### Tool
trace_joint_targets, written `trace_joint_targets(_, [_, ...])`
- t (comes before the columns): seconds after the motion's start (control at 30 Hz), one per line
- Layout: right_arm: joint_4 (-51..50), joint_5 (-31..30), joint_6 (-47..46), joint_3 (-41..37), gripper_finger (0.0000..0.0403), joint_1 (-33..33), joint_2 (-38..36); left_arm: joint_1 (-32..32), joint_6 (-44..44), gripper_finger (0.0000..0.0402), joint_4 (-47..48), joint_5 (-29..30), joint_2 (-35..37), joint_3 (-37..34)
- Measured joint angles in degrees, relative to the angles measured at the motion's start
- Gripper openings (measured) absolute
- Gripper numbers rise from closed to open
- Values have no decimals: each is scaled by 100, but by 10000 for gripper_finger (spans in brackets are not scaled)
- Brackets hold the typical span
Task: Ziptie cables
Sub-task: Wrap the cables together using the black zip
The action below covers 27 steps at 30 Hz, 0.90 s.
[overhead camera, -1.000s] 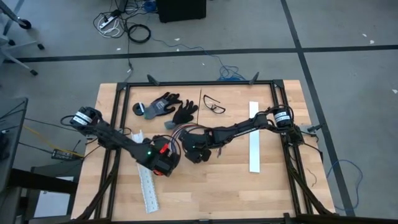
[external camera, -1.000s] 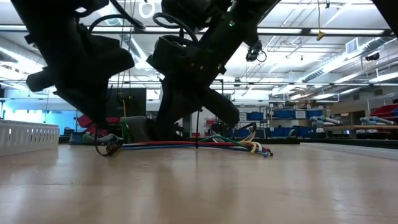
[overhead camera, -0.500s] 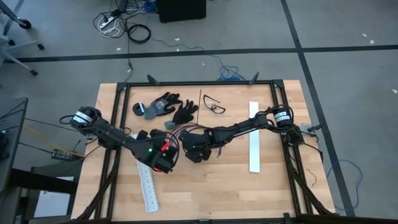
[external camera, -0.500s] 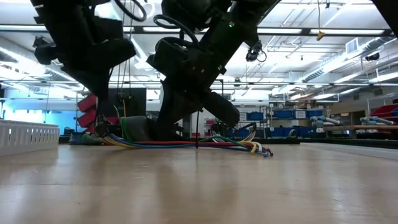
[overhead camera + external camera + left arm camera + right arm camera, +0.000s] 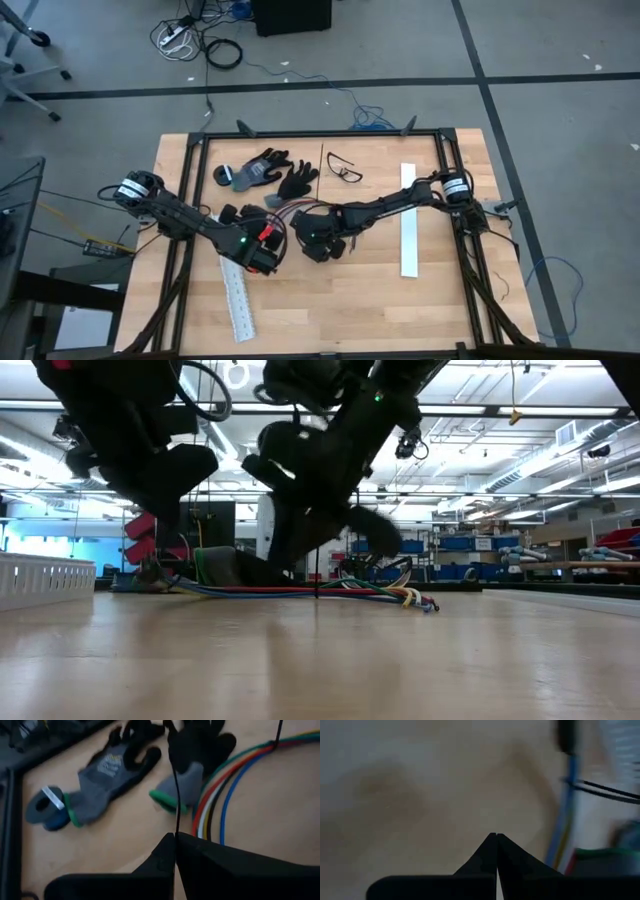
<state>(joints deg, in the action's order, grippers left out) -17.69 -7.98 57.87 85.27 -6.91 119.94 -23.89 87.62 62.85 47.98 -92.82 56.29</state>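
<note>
Wooden boards make up my surface (image 5: 350, 300), and the cables (image 5: 300, 591) lie flat on it near the middle, a bunch of red, blue, green and yellow wires. My left tool (image 5: 175, 837) is pinched all the way shut, and a thin black strand runs up from its tip. I cannot tell if it grips that strand. It hangs just over one end of the cables. My right tool (image 5: 496, 836) is shut too and holds nothing. It points down at bare wood beside the cables. Two gray and black gloves (image 5: 107, 767) lie past the cables. A long white strip (image 5: 409, 220) lies well apart, on the right.
</note>
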Motion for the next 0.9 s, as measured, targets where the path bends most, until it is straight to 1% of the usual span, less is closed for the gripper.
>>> trace_joint_targets(0.07, [-227, 789, -268, 0, 0, 151, -168, -3, -254, 0, 2, 193, 0, 0])
trace_joint_targets(0.13, [-464, 1793, -586, 0, 0, 382, -428, -47, -487, 0, -7, 309, 0, 0])
trace_joint_targets(0.2, [-483, 2680, -919, 4, 0, 636, -651, -105, -556, 0, 29, 401, 0, 0])
trace_joint_targets(0.3, [-217, 3769, -1237, -174, 0, 1015, -958, -139, -570, 0, 150, 453, 0, 0])
trace_joint_targets(0.4, [609, 4889, -1608, -609, 0, 1472, -1230, -161, -365, 0, 334, 390, 0, 0])
trace_joint_targets(0.43, [1075, 5296, -1866, -798, 0, 1670, -1287, -165, -253, 0, 397, 377, 0, 0])
trace_joint_targets(0.53, [3079, 6323, -3199, -1481, 0, 2176, -1326, -167, -35, 0, 490, 263, 0, 0])
trace_joint_targets(0.57, [3856, 6466, -3741, -1720, 1, 2299, -1305, -165, -27, 0, 475, 247, -16, 0])
trace_joint_targets(0.63, [5416, 6483, -4558, -2109, 10, 2393, -1154, -165, -50, 0, 424, 235, -41, 0])
trace_joint_targets(0.7, [6361, 6559, -5008, -2338, 31, 2380, -962, -167, -272, 0, 372, 280, -84, 0])
trace_joint_targets(0.77, [6789, 6540, -5212, -2413, 60, 2322, -799, -167, -523, 0, 319, 283, -127, 0])
trace_joint_targets(0.9, [6803, 6516, -5325, -2363, 134, 2227, -654, -133, -596, 0, 249, 247, -178, 2])
